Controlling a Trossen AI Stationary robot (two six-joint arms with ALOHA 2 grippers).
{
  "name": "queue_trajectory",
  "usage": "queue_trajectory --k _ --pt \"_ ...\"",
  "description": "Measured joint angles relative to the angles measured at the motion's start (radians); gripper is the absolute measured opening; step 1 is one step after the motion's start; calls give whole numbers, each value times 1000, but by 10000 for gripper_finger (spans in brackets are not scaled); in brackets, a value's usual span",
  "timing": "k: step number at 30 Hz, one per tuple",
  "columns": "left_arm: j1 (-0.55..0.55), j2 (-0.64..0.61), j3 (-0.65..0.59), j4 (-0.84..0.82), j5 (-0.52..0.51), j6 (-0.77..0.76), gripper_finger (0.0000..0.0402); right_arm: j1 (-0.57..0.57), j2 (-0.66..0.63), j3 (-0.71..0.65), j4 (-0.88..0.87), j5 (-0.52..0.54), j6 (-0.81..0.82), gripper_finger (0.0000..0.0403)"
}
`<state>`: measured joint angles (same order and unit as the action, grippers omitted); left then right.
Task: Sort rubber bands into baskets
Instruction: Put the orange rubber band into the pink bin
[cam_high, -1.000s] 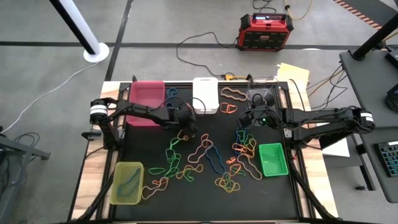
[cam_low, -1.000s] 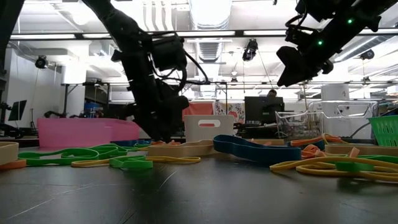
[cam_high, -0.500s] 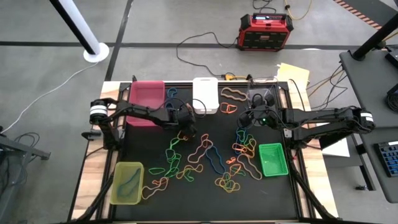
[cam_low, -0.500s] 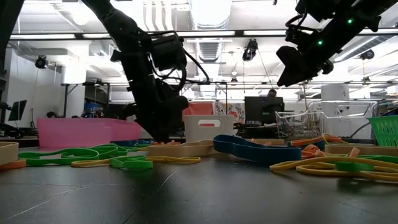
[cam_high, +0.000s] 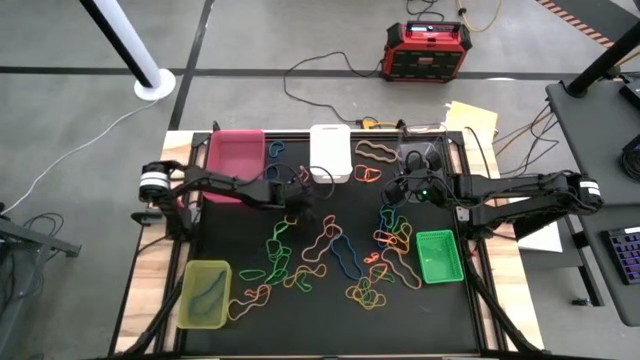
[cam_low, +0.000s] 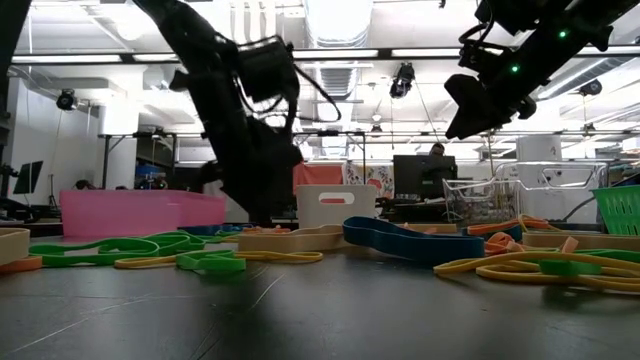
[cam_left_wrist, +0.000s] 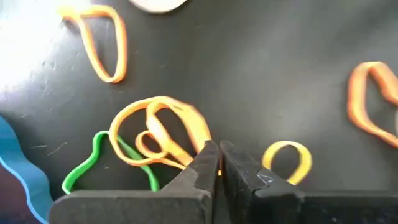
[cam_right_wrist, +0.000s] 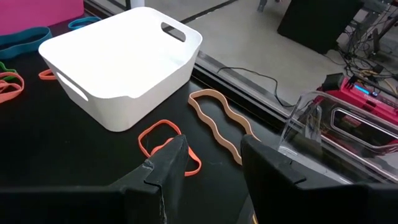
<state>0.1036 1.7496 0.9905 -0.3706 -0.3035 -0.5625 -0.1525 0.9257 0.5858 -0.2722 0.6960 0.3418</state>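
Observation:
Loose rubber bands (cam_high: 340, 255) in several colours lie across the black table. At the far edge stand the pink basket (cam_high: 237, 158) and the white basket (cam_high: 331, 152). The green basket (cam_high: 439, 256) is at the right and the yellow-green one (cam_high: 205, 293) at the near left. My left gripper (cam_high: 303, 207) is down at the table before the white basket, shut on an orange-yellow band (cam_left_wrist: 163, 127). My right gripper (cam_right_wrist: 214, 165) hangs open above the table, right of the white basket (cam_right_wrist: 124, 59), over an orange band (cam_right_wrist: 163, 134) and a tan wavy band (cam_right_wrist: 217, 124). My left gripper pinches the orange-yellow band at one end of its loop (cam_left_wrist: 200, 138) between its two fingertips. The fingers come from above, slanting down from the table's left. The rest of the band spreads out ahead of the fingers, over a green band (cam_left_wrist: 93, 165). I cannot tell whether it is lifted.
A clear basket (cam_right_wrist: 317, 134) stands at the far right of the table. A red-and-black power box (cam_high: 428, 50) and cables lie on the floor beyond the far edge. A blue band (cam_low: 425, 243) and tan band (cam_low: 290, 238) lie mid-table.
My left arm's wrist has drawn back a little toward the table's left and risen slightly, while its fingertips stay down at the same spot on the table. My right arm has kept still.

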Motion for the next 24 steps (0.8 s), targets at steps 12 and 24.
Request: queue_trajectory --k 12,24 --pt "-11 -62 9 -2 -2 -52 0 0 0 0 0 0 -2 146" --pt "-1 26 36 -14 -55 -103 74 0 0 0 0 -24 2 146"
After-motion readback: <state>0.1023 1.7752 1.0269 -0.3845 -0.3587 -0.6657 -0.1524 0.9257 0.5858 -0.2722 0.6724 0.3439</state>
